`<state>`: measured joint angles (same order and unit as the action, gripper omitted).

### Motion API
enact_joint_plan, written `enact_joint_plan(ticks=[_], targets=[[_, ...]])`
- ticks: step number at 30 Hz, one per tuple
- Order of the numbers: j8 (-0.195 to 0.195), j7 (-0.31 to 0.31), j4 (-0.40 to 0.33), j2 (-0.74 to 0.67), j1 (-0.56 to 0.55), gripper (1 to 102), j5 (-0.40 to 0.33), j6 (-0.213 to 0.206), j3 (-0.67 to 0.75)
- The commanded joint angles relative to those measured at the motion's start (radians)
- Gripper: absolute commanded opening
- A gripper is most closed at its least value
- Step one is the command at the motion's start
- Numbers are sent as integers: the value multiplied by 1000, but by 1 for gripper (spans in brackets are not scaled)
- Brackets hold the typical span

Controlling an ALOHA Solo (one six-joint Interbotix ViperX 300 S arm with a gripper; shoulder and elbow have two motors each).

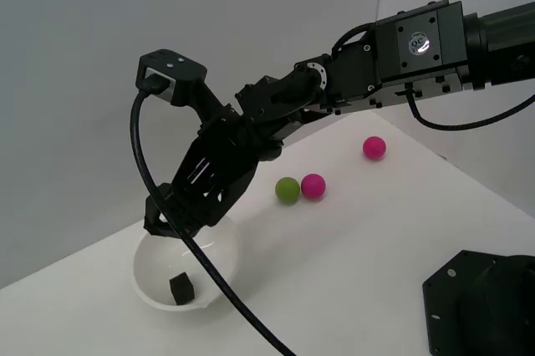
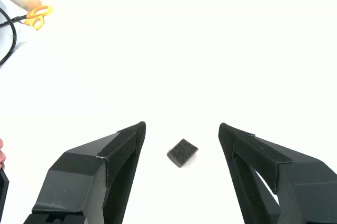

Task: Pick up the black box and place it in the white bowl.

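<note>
The white bowl [image 1: 188,277] is the landmark here: it sits on the white table [image 1: 368,247] toward the exterior view's left, and everything that matters hangs over it or lies in it. Above its rim the arm's gripper [image 1: 171,221] points steeply down into the opening, its fingers spread apart and grasping nothing. In the wrist view the gripper [image 2: 181,134] shows both black fingers [image 2: 105,169] wide of each other with clear white bowl surface between them.

The black box [image 1: 182,287] rests on the bowl's inner floor, apart from both fingers and below their tips. Seen from the wrist, the black box [image 2: 182,152] lies almost midway between the fingers, turned corner-on to them rather than square, so it has no marked long axis. Placement therefore looks done, and the next move is probably a straight lift clear of the bowl's rim.

Beyond the bowl, toward the exterior view's right, a green ball [image 1: 287,190] touches a pink ball [image 1: 313,185]; another pink ball [image 1: 374,148] lies farther off.
</note>
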<state>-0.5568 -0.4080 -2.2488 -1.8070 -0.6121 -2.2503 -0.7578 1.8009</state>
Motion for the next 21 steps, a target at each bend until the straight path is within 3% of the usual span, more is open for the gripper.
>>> enact_joint_plan(ticks=[1, 13, 21], targets=[[-5, 5, 6, -20, -12, 79, 12, -23, 26], [-6, 3, -66, -129, 57, 79, -61, -17, 135], [-6, 0, -152, -299, 170, 79, -147, -6, 307]])
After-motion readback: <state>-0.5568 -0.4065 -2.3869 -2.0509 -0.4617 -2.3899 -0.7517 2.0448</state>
